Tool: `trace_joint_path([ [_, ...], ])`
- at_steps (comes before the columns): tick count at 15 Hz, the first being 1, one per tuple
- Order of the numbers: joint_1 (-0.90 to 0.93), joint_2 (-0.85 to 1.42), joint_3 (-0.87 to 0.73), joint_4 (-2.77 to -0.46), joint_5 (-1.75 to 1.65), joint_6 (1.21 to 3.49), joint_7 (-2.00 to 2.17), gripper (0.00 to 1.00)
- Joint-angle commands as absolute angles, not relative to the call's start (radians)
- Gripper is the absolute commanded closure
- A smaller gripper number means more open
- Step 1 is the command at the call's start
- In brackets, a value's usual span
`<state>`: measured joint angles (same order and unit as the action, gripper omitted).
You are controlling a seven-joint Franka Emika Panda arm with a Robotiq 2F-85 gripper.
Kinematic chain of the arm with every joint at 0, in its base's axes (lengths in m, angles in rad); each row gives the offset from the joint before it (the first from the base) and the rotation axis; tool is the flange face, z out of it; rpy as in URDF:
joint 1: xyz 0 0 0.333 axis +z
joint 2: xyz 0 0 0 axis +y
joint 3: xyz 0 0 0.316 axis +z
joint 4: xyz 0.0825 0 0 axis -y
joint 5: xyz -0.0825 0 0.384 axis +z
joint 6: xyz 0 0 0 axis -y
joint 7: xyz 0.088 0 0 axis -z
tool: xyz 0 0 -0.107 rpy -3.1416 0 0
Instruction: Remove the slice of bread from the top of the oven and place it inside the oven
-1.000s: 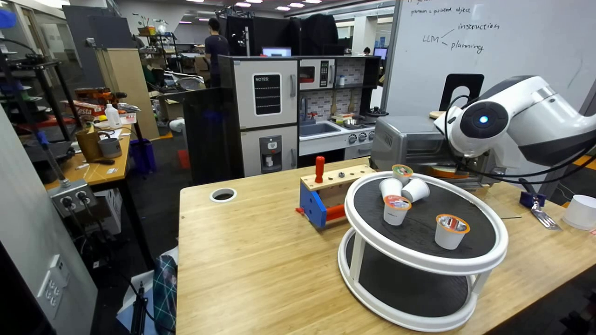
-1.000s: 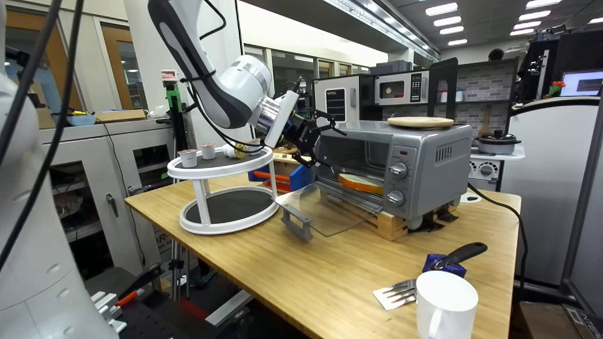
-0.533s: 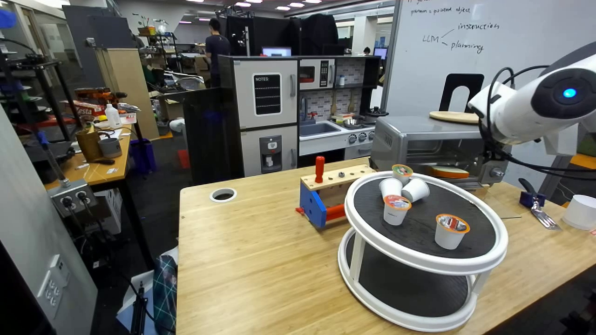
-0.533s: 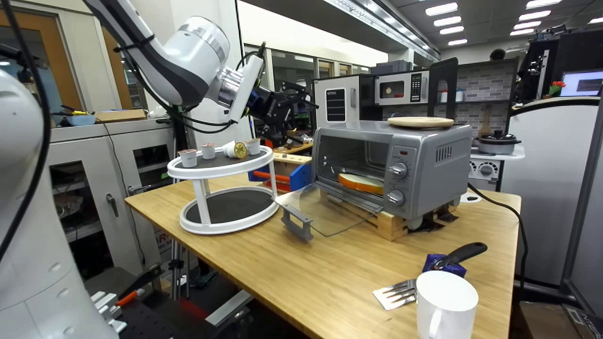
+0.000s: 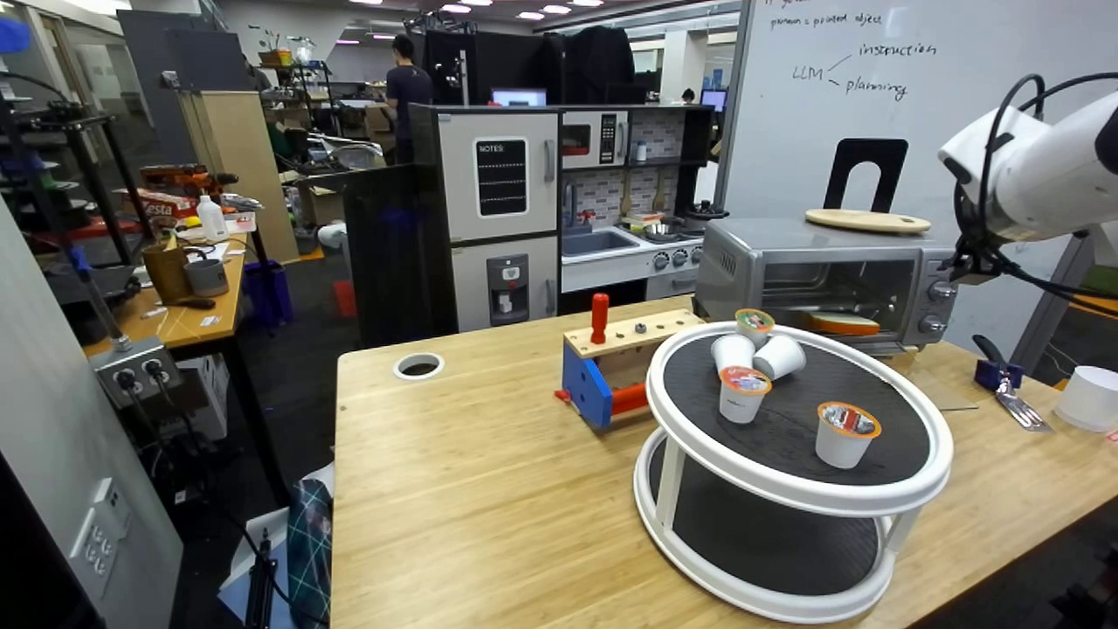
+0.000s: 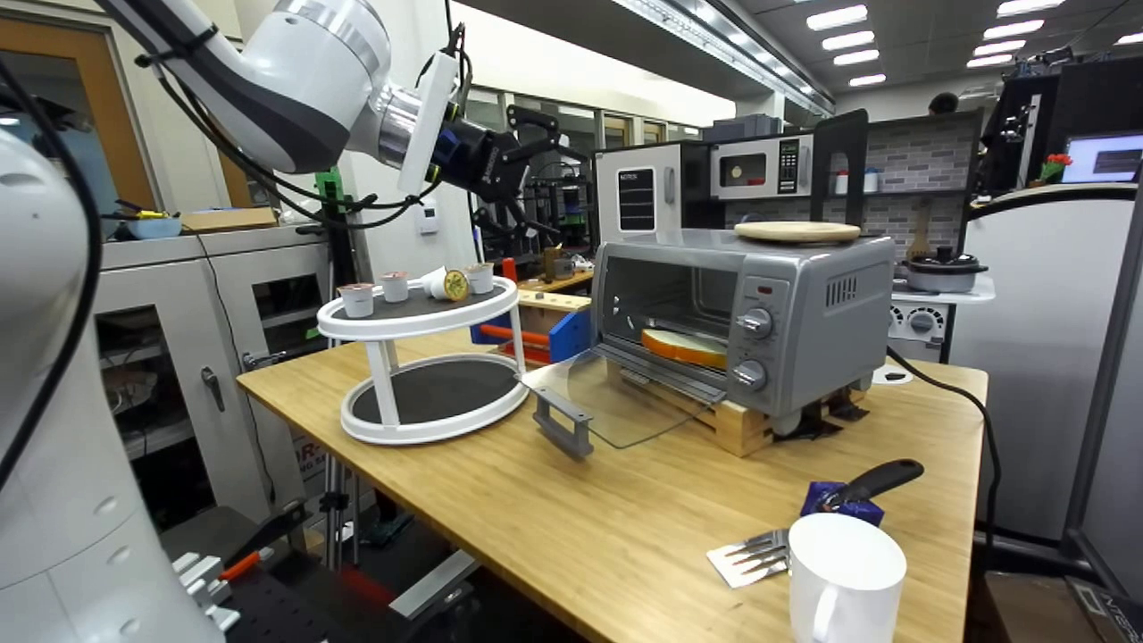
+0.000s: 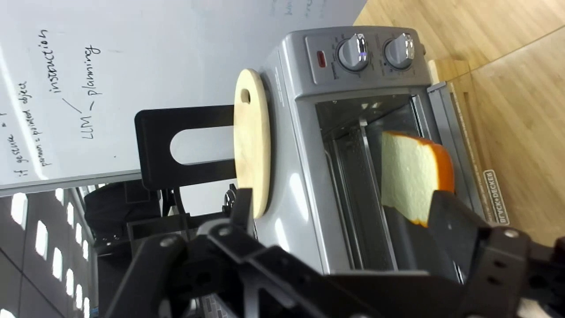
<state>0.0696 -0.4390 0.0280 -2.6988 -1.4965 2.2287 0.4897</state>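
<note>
Robot jaws hang apart and empty in front of a silver oven (image 6: 817, 321), the slice of bread (image 7: 414, 176) lying inside near the front, where it might snag and be knocked askew if the lowered glass door (image 6: 616, 406) were swung up carelessly.

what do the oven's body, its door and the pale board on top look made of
Oven body: probably metal, semi-gloss, with bright reflections on top.
Door: clear glass, or maybe plastic; the table shows through.
Board: likely wood, smooth and low-sheen, judging by its tan colour.
</note>
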Motion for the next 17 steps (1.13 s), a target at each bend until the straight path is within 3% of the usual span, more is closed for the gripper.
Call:
trace_joint_path([
  [1,0.090,-0.466,0.050,-2.702,-1.455,2.135,0.490,0.00],
  [6,0.106,-0.473,0.087,-2.660,-1.431,1.888,0.582,0.00],
  [17,0.122,-0.477,0.070,-2.656,-1.420,1.902,0.576,0.00],
])
